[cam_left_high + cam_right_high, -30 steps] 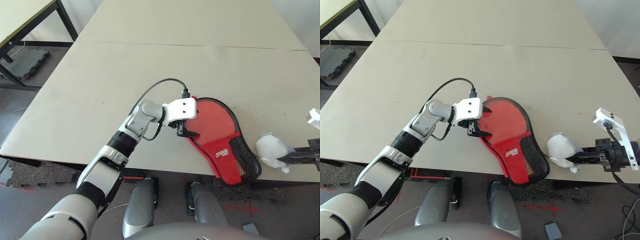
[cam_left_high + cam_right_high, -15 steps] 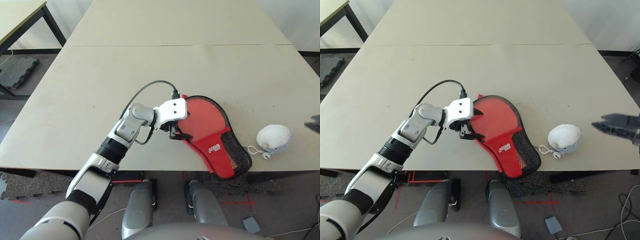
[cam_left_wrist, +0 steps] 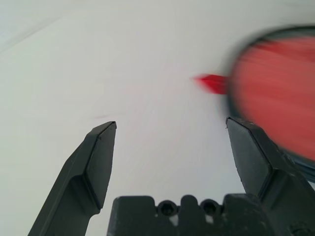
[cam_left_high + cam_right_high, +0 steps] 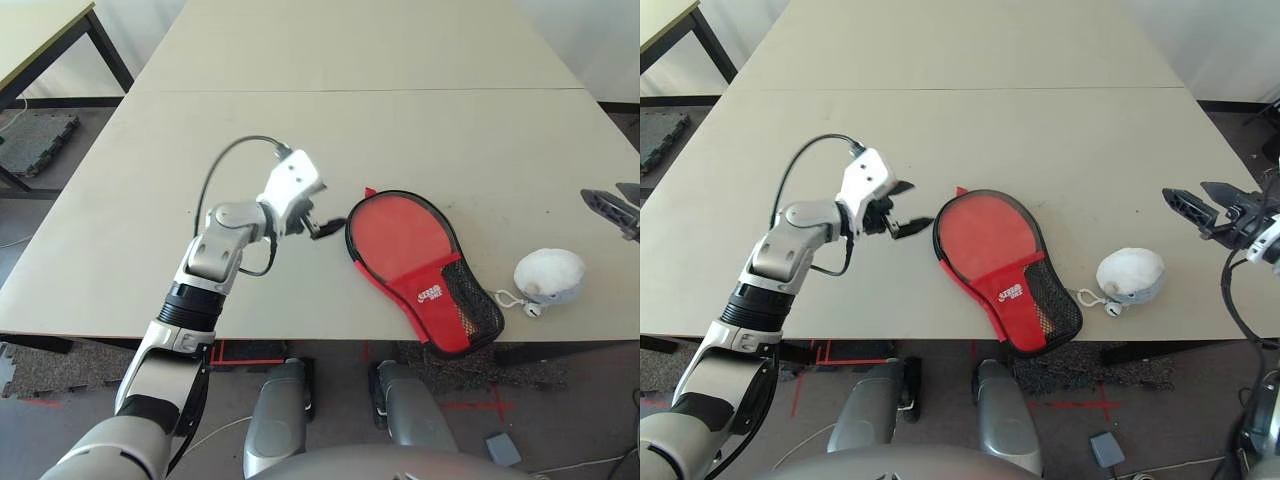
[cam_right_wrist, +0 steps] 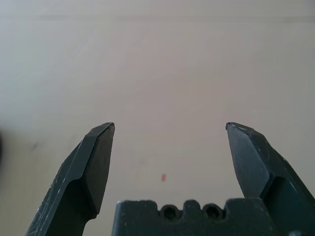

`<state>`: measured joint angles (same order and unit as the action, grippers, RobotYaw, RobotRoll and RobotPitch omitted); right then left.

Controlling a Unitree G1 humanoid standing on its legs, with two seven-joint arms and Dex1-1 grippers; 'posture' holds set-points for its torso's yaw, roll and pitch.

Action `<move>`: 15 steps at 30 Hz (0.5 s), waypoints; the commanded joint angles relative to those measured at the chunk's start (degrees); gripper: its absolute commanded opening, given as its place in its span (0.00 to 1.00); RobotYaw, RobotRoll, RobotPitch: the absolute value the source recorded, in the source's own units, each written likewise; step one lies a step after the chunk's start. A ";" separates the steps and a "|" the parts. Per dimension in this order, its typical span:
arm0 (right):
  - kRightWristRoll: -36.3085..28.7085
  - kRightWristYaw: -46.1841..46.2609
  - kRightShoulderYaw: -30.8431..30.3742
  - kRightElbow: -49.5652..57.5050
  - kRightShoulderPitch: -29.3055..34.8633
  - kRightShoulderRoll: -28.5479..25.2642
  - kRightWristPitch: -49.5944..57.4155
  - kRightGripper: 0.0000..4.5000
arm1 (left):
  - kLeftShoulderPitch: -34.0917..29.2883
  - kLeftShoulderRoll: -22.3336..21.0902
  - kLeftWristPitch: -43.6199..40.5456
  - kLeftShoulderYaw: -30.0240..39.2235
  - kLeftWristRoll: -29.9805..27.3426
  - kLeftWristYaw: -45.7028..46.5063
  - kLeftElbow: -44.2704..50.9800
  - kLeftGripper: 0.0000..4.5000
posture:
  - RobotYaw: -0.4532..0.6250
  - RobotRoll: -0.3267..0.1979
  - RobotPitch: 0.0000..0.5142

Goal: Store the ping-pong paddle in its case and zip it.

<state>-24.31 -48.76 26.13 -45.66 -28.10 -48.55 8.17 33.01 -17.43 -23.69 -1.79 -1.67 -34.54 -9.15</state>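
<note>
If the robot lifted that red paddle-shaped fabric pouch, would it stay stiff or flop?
The red paddle-shaped fabric pouch lies flat on the table; its round end looks taut, so probably fairly stiff. The black mesh pocket would likely sag. It seems light.

The table [image 4: 970, 120] is bare across its whole far half and along the left edge. Obstacles sit by the near edge: the red case [image 4: 998, 262], its mesh end reaching that edge, and a white rounded lump on a cord [image 4: 1129, 275] toward the near right corner. A clear strip of table separates them. Almost no bare surface lies between the case and the left gripper [image 4: 900, 208].
</note>
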 commanded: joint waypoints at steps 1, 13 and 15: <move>1.19 5.90 1.53 -4.34 -2.09 2.47 -6.18 1.00 | -1.14 1.83 4.62 6.12 0.89 12.19 -4.55 1.00 | 0.50 0.62 0.26; 4.63 23.28 1.80 -12.85 -6.91 9.30 -21.92 1.00 | -5.63 2.80 30.58 16.85 3.68 40.39 -15.12 1.00 | 0.52 0.62 0.27; 5.25 23.79 1.32 -14.31 -8.01 9.43 -22.84 1.00 | -5.24 2.41 31.88 16.36 4.35 41.09 -16.29 1.00 | 0.53 0.62 0.27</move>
<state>-19.92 -25.70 27.59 -58.58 -35.50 -39.17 -13.42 28.00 -14.91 6.72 14.54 2.41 5.35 -24.00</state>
